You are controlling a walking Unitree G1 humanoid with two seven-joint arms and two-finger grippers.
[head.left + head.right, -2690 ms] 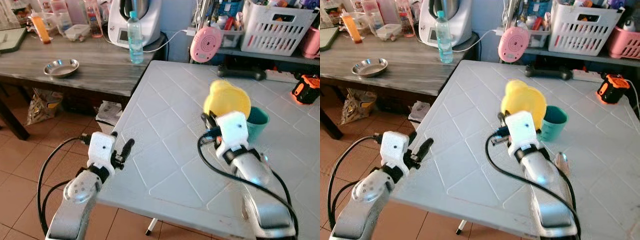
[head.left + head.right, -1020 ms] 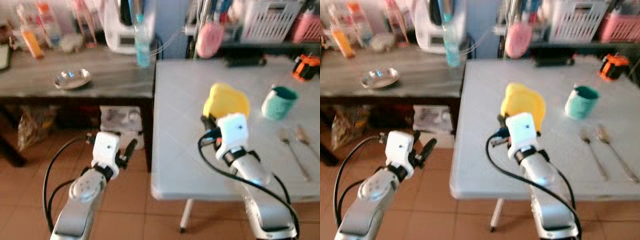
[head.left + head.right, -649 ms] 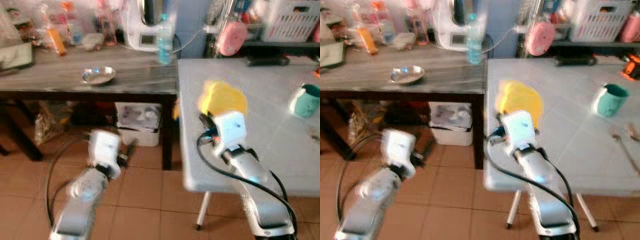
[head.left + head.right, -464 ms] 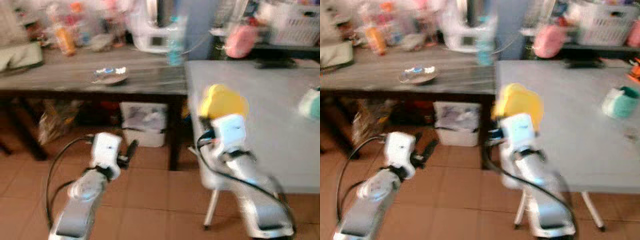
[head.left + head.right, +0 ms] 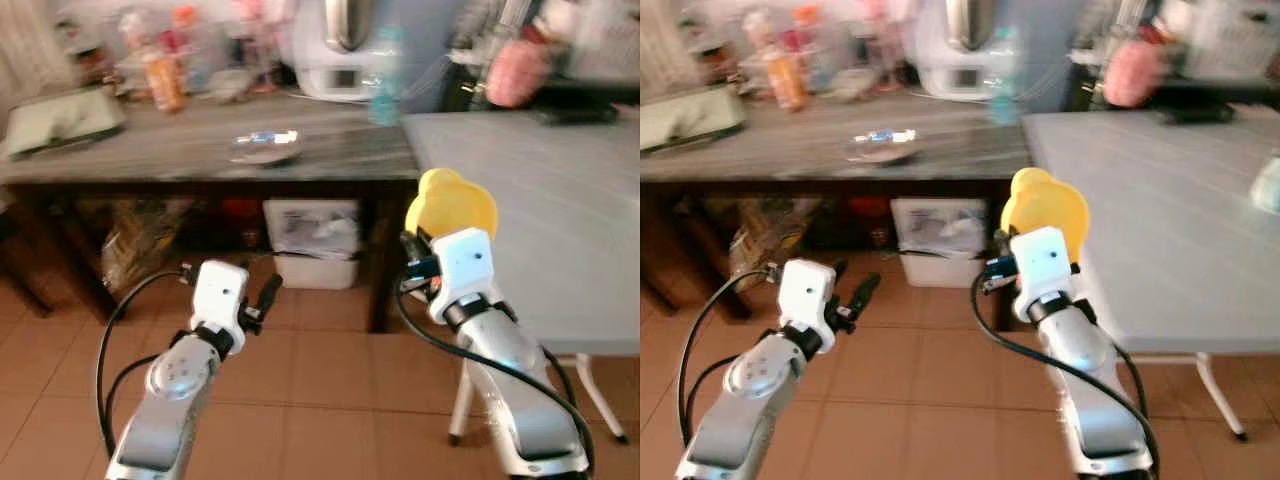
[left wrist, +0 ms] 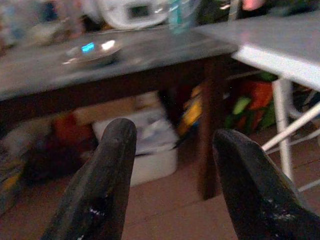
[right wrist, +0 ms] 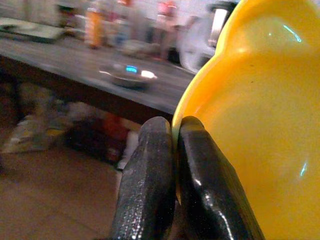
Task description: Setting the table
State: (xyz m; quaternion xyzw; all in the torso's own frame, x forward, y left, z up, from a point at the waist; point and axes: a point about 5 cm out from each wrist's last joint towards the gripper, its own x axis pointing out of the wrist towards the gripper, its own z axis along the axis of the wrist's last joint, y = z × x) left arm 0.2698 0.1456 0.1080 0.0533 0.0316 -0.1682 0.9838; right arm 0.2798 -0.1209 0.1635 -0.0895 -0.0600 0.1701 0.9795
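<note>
Turning away from the white table (image 5: 560,230) is what's new here: compared with a couple of seconds ago, the head views have swung left, so the dark wooden side table (image 5: 200,160) now sits in the middle and the teal cup has slid out past the right edge. That's the camera moving, not the things. My guess is the robot is heading for the side table, maybe for the metal dish (image 5: 264,147) on it, with the plate not yet set down.

Left and right eye views: the right gripper (image 5: 1012,245) is clamped on the rim of a yellow plate (image 5: 1045,208), held upright over the near corner of the white table. The left gripper (image 5: 268,293) hangs over the tiled floor, carrying nothing. Everything at the back is blurry.

Left wrist view: here you actually see the left fingers (image 6: 100,190) spread wide apart with nothing between them, plus the boxes and bags under the side table.

Right wrist view: this one shows the pinch up close, both fingers (image 7: 150,185) squeezed together on the plate's edge, which the head views hide behind the wrist.
</note>
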